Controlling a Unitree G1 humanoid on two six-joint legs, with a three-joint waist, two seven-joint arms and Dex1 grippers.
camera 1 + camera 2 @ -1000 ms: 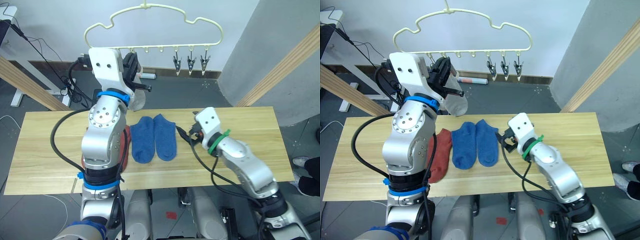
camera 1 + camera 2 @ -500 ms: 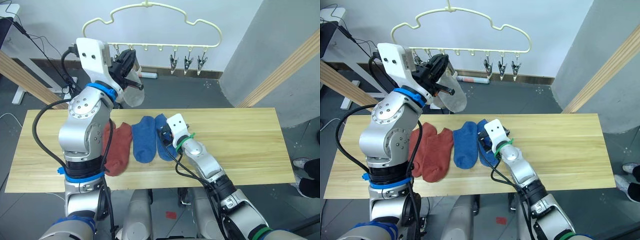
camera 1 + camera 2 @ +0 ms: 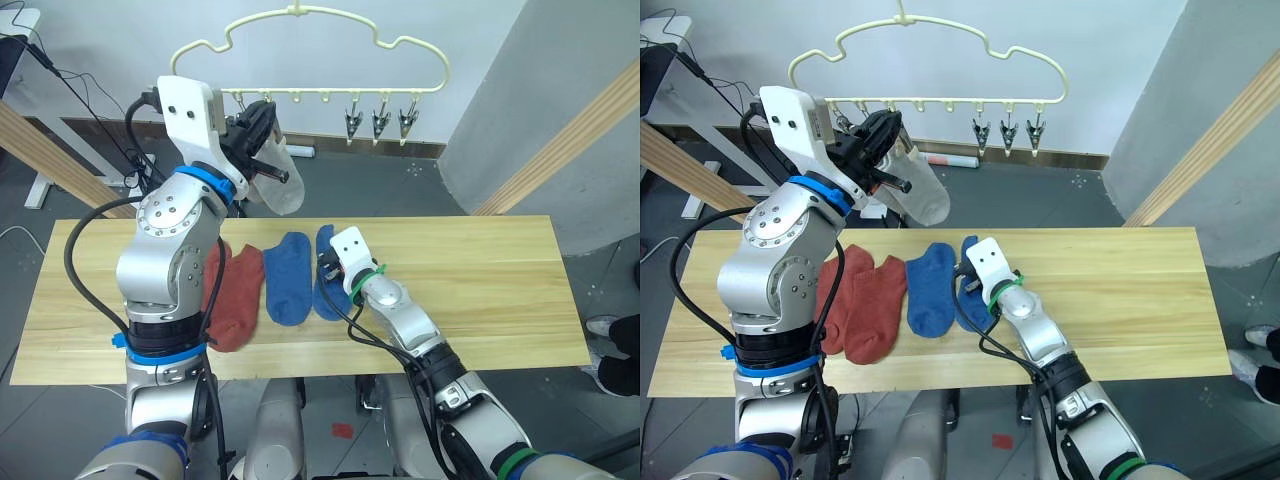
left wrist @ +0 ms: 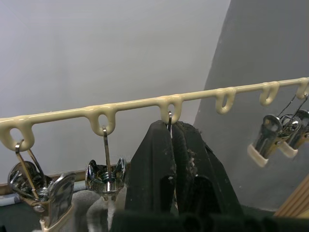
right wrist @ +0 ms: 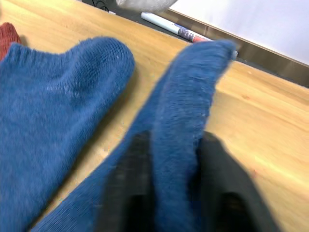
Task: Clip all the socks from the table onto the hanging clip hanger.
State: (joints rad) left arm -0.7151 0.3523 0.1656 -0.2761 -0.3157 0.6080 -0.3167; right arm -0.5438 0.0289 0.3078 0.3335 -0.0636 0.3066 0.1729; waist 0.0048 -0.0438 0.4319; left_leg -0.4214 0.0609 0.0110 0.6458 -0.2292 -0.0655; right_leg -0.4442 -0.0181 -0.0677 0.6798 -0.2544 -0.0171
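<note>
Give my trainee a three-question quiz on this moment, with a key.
1. Which sock does the right hand pinch: A red, B blue, C grey?
2. True or false: two red socks lie on the table.
3. How many bare clips hang at the clip hanger's end nearer the right arm?

Key: 1 B, the blue sock. 2 True. 3 Three.
</note>
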